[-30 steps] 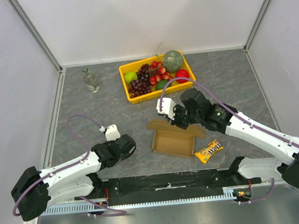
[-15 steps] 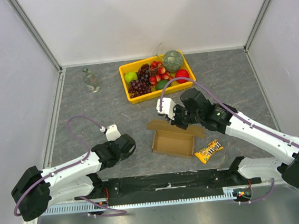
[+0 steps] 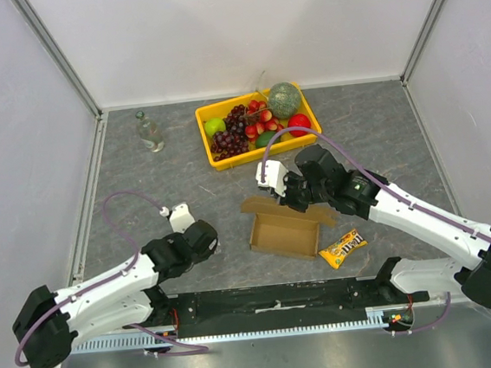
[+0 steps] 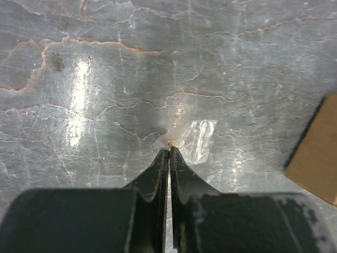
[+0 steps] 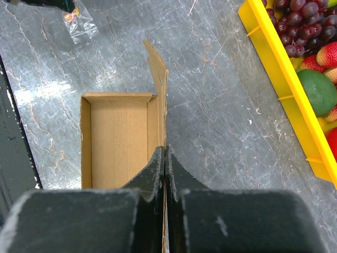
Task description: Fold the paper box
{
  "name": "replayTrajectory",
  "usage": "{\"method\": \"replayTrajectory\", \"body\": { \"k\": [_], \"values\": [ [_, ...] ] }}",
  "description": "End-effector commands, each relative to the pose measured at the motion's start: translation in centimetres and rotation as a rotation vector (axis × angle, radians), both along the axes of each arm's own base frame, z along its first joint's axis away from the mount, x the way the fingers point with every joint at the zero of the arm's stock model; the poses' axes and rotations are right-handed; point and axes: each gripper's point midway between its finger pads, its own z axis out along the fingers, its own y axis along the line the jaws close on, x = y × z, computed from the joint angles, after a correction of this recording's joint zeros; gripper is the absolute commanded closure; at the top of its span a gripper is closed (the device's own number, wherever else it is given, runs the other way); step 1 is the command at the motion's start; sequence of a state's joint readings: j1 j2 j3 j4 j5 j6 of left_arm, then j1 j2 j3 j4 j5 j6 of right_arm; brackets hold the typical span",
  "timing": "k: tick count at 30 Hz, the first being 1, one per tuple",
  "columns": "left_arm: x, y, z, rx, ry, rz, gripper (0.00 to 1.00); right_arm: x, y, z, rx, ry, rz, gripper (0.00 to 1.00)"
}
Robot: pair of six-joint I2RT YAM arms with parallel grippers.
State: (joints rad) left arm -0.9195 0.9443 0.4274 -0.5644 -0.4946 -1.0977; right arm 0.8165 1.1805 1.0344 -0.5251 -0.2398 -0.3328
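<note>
The paper box [image 3: 282,232] sits open-topped on the grey table [image 3: 379,128], near the front edge between the two arms, with its lid flap spread on the far side. The right gripper [image 5: 165,151] is clenched on the edge of the box's lid flap. A candy packet [image 3: 342,248] lies just beside the box's near right corner, and the yellow fruit tray [image 3: 210,149] stands farther back. To the box's left, the left gripper [image 4: 169,148] is pinched on the edge of a small clear wrapper [image 4: 198,139].
</note>
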Motion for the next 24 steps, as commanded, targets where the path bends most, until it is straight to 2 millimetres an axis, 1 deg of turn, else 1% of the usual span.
{"method": "replayTrajectory", "body": {
  "k": [1, 6, 9, 12, 15, 18, 21, 23, 24],
  "values": [
    [1.2, -0.5, 3.7, -0.027, -0.093, -0.045, 0.98, 0.2, 0.8, 0.4, 0.029, -0.004, 0.014, 0.99],
    [1.3, -1.6, 7.3, -0.108, -0.163, -0.119, 0.98, 0.2, 0.9, 0.2, 0.027, -0.001, 0.013, 0.99],
    [1.2, -2.7, 9.9, -0.185, -0.214, -0.182, 0.98, 0.1, 0.8, 0.1, 0.024, 0.002, 0.013, 0.99],
    [0.9, -4.8, 12.7, -0.301, -0.270, -0.273, 0.98, 0.2, 0.9, 0.2, 0.027, -0.001, 0.013, 0.99],
    [0.7, -6.9, 14.9, -0.399, -0.308, -0.346, 0.98, 0.2, 0.9, 0.1, 0.026, 0.003, 0.012, 0.99],
    [0.8, -9.3, 15.2, -0.465, -0.306, -0.412, 0.98, 0.2, 1.0, 0.2, 0.030, 0.005, 0.012, 0.99],
    [1.2, -11.5, 14.2, -0.495, -0.276, -0.441, 0.98, 0.3, 1.1, 0.3, 0.034, 0.005, 0.010, 1.00],
    [1.9, -13.1, 14.5, -0.534, -0.286, -0.452, 0.98, 0.2, 1.0, 0.1, 0.030, 0.011, 0.011, 1.00],
    [2.0, -13.7, 14.1, -0.543, -0.279, -0.462, 0.98, 0.2, 1.0, 0.2, 0.031, 0.009, 0.009, 1.00]
  ]
}}
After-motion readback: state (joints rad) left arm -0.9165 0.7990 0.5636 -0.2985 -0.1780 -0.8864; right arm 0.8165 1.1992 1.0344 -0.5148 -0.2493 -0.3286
